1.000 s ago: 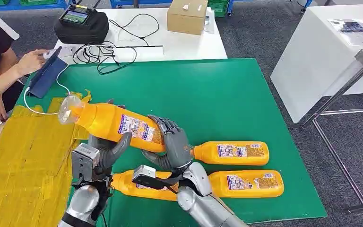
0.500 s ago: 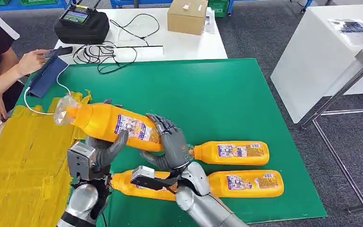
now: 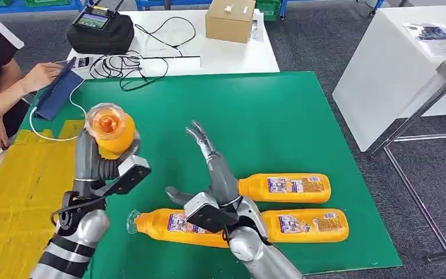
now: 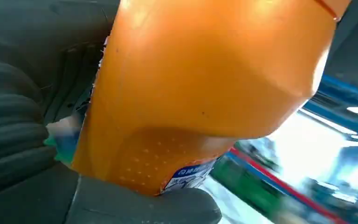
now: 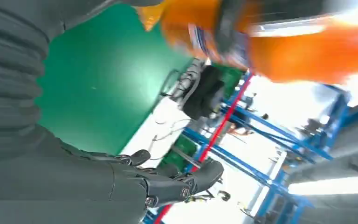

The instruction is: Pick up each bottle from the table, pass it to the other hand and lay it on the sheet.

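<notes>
Orange bottle: we see the orange plastic bottle with clear cap (image 3: 111, 125) now carried by the left hand (image 3: 96, 165) alone, cap end toward the camera, over the green mat's (image 3: 279, 122) left edge by the yellow sheet (image 3: 29, 192).
Change: half a second ago both hands held it; the right hand (image 3: 212, 174) has let go, so we judge the handover done.
Left hand: fingers wrapped round the bottle's body, forearm raised.
Right hand: fingers spread and straight, empty, above three more orange bottles (image 3: 293, 206) near the mat's front edge.
</notes>
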Tool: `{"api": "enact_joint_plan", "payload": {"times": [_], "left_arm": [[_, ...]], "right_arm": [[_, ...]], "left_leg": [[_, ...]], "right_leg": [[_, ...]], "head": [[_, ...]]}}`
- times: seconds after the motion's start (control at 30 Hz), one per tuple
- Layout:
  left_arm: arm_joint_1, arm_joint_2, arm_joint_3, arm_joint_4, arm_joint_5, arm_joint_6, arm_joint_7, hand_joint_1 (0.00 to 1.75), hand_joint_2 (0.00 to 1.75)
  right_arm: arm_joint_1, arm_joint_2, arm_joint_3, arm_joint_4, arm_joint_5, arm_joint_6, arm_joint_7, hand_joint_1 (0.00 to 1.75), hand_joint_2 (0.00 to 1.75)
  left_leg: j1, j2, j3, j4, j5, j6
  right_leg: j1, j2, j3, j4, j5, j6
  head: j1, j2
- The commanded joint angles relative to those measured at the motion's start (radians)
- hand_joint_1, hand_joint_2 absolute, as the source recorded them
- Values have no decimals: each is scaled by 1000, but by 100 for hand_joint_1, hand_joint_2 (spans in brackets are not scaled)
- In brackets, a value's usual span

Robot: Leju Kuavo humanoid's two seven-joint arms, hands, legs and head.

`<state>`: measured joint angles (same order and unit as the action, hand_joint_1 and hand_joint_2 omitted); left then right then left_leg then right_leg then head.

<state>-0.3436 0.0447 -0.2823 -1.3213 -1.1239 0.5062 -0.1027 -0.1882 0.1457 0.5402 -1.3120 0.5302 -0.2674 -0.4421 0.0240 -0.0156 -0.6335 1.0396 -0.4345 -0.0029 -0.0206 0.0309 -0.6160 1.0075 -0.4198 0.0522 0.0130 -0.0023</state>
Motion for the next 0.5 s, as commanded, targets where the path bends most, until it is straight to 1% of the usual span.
{"api": "enact_joint_plan", "payload": {"times": [0.03, 0.07, 0.1, 0.13, 0.17, 0.23, 0.27, 0.33, 0.43, 0.47, 0.5], "left_arm": [[-244, 156, -29, 449, -447, -9, 286, 175, 175], [-270, 174, -85, 492, -447, -50, 319, 175, 175], [-312, 189, -150, 565, -447, -95, 355, 175, 175], [-350, 193, -200, 636, -447, -114, 381, 175, 175], [-382, 190, -238, 704, -447, -117, 401, 175, 175], [-391, 185, -240, 730, -447, -101, 400, 175, 175], [-391, 185, -240, 730, -447, -101, 400, 175, 175], [-391, 183, -241, 731, -447, -99, 401, 175, 175], [-391, 183, -241, 731, -447, -99, 401, 175, 175], [-394, 182, -249, 737, -447, -108, 401, 175, 175], [-407, 179, -265, 768, -447, -151, 403, 175, 175]], "right_arm": [[33, -75, -13, -191, -55, 108, -20, 0, 175], [34, -79, -8, -194, -93, 152, -26, 0, 175], [33, -87, -3, -200, -171, 231, -51, 0, 175], [33, -91, 4, -202, -199, 268, -67, 0, 175], [35, -92, 8, -205, -197, 273, -71, 0, 175], [36, -91, 10, -206, -197, 273, -71, 0, 175], [36, -91, 10, -206, -197, 273, -71, 0, 175], [36, -90, 10, -205, -197, 273, -71, 0, 175], [36, -90, 10, -205, -197, 273, -71, 0, 175], [35, -92, 11, -205, -196, 274, -72, 0, 175], [32, -98, 21, -207, -189, 281, -77, 0, 175]], "left_leg": [[0, -2, 4, -1, 0, 1], [0, -1, 3, -1, 0, 1], [0, -1, 2, -1, 1, 1], [0, -2, 4, -2, 1, 1], [0, -3, 2, -1, 1, 1], [0, -4, 4, -2, 1, 1], [0, -2, 3, -1, 1, 1], [0, 0, 5, -1, 0, 2], [0, 0, 2, 0, 0, 1], [0, 0, 4, -1, 0, 1], [0, 0, 3, -1, 0, 1]], "right_leg": [[1, -5, 4, -1, -1, -3], [1, -4, 3, -1, -1, -2], [0, -3, 2, 0, 0, -1], [1, -6, 5, -1, -1, -3], [1, -5, 3, 0, -1, -2], [1, -8, 5, -1, -1, -2], [1, -5, 3, -1, -1, -2], [1, -4, 5, -1, -1, -2], [1, -2, 2, 0, 0, -1], [1, -3, 4, 0, -1, -2], [1, -3, 3, 0, -1, -2]], "head": [[0, 0], [0, 0], [0, 0], [0, 0], [0, 0], [0, 0], [0, 0], [0, 0], [0, 0], [0, 0], [0, 0]]}}
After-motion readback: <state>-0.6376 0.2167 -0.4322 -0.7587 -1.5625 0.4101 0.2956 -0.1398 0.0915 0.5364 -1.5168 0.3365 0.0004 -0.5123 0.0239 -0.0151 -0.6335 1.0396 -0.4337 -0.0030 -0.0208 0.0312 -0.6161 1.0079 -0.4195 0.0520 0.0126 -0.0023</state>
